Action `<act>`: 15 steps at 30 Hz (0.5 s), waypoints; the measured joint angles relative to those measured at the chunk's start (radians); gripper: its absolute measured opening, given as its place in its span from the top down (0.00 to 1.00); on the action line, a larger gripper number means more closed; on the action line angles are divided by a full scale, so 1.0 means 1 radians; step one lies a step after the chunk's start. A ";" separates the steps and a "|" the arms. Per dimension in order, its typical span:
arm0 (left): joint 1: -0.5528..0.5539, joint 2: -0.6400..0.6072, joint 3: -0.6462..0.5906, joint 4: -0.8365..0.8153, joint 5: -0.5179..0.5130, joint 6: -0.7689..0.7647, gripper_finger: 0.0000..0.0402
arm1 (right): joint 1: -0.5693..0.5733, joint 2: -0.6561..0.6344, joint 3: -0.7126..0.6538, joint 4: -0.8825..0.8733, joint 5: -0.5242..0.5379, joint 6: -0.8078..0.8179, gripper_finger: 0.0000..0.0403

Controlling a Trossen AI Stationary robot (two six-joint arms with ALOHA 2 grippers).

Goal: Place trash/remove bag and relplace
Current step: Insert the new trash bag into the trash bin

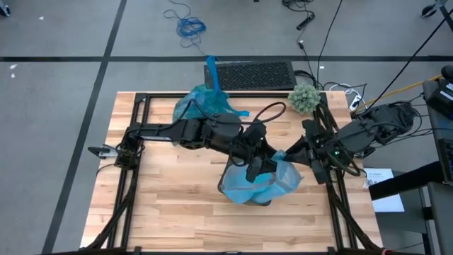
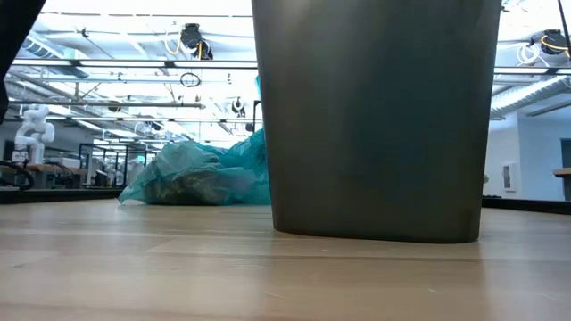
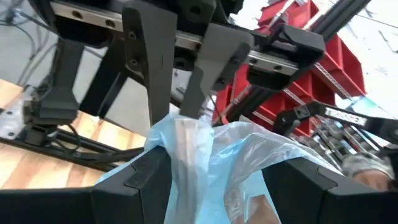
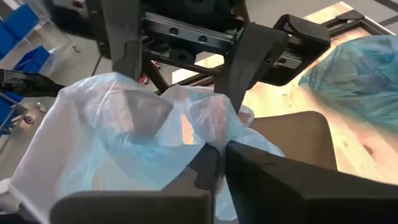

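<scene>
I have both arms meeting over the grey bin near the front of the tabletop. The right gripper has its jaws clenched on a fold of the pale blue bag draped over the bin's rim. The left gripper has its jaws partly open, with bag film bunched between them. Well behind both jaws lies the tied teal bag of trash, beside a green succulent plant.
</scene>
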 joint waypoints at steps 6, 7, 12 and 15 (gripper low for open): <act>0.007 0.000 0.000 -0.010 0.098 0.002 0.43 | -0.011 -0.007 0.000 -0.001 -0.005 -0.004 0.99; 0.007 0.000 0.000 -0.026 0.122 0.001 0.43 | -0.012 -0.011 0.000 -0.003 0.008 -0.006 0.99; -0.002 0.000 0.000 -0.068 0.253 0.007 0.43 | -0.015 -0.035 0.000 -0.019 0.073 -0.001 1.00; 0.000 0.000 0.000 -0.063 0.281 0.001 0.43 | -0.024 -0.042 0.000 -0.032 0.067 0.003 1.00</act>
